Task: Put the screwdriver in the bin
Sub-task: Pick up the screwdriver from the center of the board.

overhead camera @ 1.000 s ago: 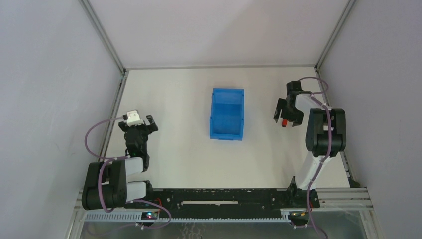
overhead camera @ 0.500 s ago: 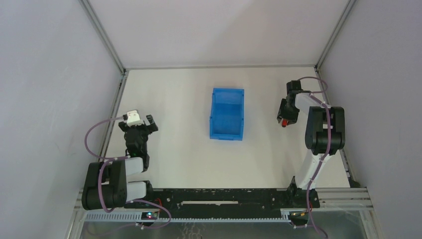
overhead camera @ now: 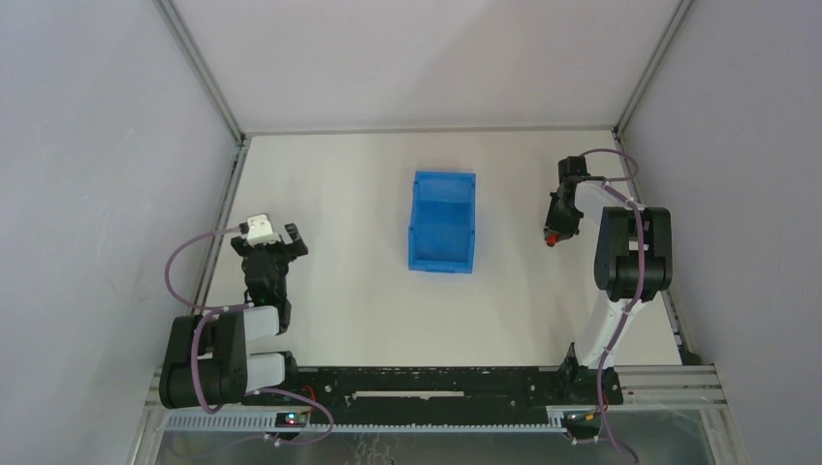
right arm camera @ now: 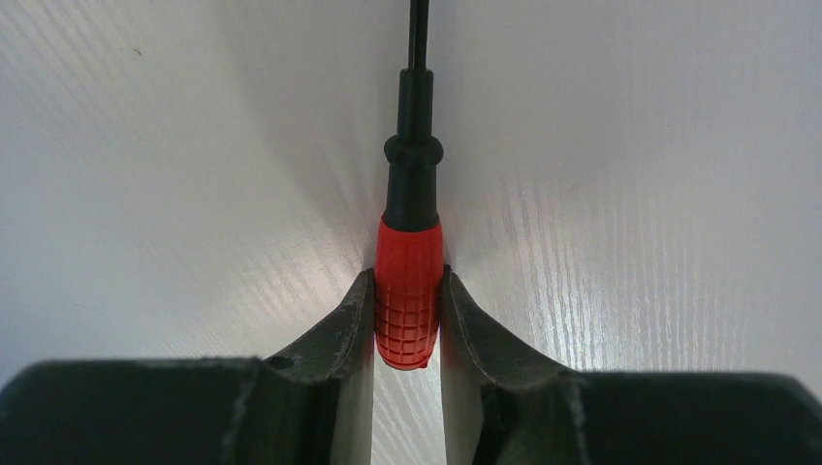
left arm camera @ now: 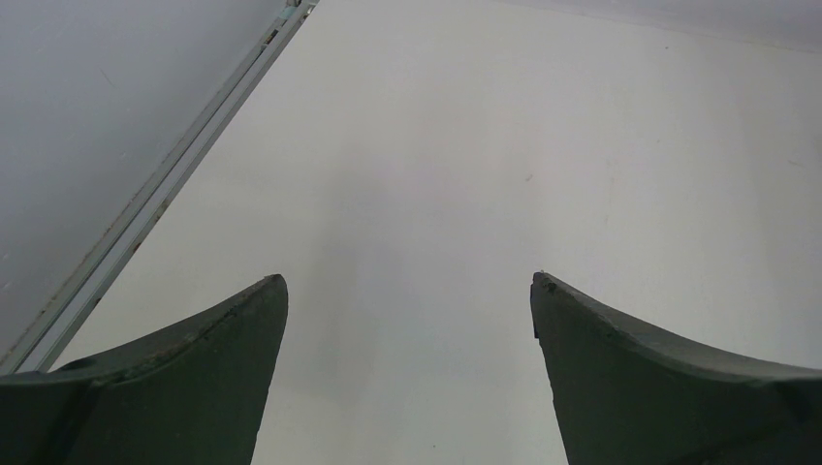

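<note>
The right pincer (right arm camera: 407, 279) is shut down hard on the screwdriver (right arm camera: 411, 184), both jaws pressed flat against the red handle with no gap showing on either side. The grip sits at the butt end of that handle. The rest of the tool, a dark collar and then the slender shaft, runs straight out ahead of the pincer. It looks to be lying low against the white bench (right arm camera: 194, 145), not yet lifted.

I'd judge it a light, stiff little tool and nothing fragile. The handle is the right place to hold it: it is the thickest part and moulded in a grid that should bite against the pads. The bare shaft looks thin and smooth and would likely slide or roll. Held this far back, most of its length hangs forward of the jaws, so the tip could droop or swing on the way up.

The blue bin (overhead camera: 443, 235) stands well apart from this pincer, on the side toward the other arm, open-topped with nothing in it that I can see. The left pincer (left arm camera: 407, 281) has its jaws spread wide over bare bench, holding nothing.
</note>
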Action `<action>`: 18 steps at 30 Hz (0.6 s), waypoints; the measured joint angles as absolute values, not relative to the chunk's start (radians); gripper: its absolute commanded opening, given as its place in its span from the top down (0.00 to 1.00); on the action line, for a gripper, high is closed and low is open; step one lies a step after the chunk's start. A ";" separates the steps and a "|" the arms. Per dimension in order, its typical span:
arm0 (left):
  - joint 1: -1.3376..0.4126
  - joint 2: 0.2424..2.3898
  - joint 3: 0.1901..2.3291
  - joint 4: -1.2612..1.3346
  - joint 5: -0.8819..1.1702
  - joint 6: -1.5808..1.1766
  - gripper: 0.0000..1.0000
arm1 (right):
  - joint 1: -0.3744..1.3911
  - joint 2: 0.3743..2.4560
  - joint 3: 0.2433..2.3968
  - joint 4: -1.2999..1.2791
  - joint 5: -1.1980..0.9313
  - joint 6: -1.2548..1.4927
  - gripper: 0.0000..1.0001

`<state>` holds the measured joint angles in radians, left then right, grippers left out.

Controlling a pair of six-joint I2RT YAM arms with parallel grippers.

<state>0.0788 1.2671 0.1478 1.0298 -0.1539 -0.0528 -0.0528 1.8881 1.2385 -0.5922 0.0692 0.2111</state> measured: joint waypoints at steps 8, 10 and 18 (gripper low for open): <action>0.079 1.267 0.148 1.030 -0.154 -0.053 0.00 | -0.053 1.868 1.232 -0.601 0.071 0.205 1.00; 0.079 1.267 0.148 1.030 -0.154 -0.053 0.00 | -0.054 1.850 1.229 -0.616 0.070 0.203 1.00; 0.079 1.267 0.148 1.030 -0.154 -0.053 0.00 | -0.055 1.709 1.225 -0.667 0.036 0.204 1.00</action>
<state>0.0788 1.2671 0.1478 1.0298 -0.1539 -0.0528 -0.0551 1.7088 1.2247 -0.6670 0.0364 0.2039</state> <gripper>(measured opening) 0.997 0.311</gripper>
